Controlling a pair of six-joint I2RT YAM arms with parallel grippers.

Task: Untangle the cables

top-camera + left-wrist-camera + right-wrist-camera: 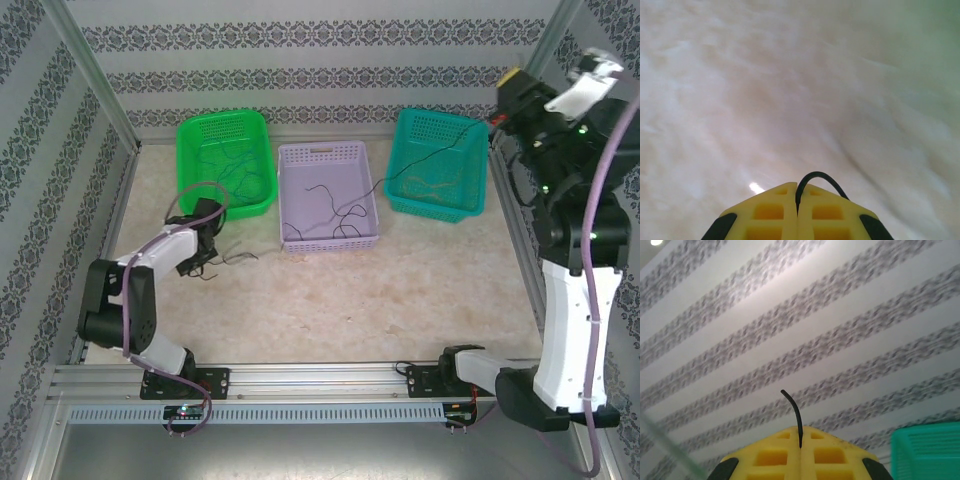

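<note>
Thin black cable [440, 148], taut from the right tool [800, 435] grasping it, far right, to middle basket [322, 150]; left tool [798, 195] clamps a curled black strand [821, 177].

The lilac basket [322, 150] is matt perforated plastic; the blurred table [790, 100] seems smooth, faintly glossy.

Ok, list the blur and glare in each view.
Left wrist: table smeared, with a small glare spot on it; black cable sharp. Right wrist: wallpaper soft, teal basket blurred. Top external: evenly lit, fairly sharp.
</note>
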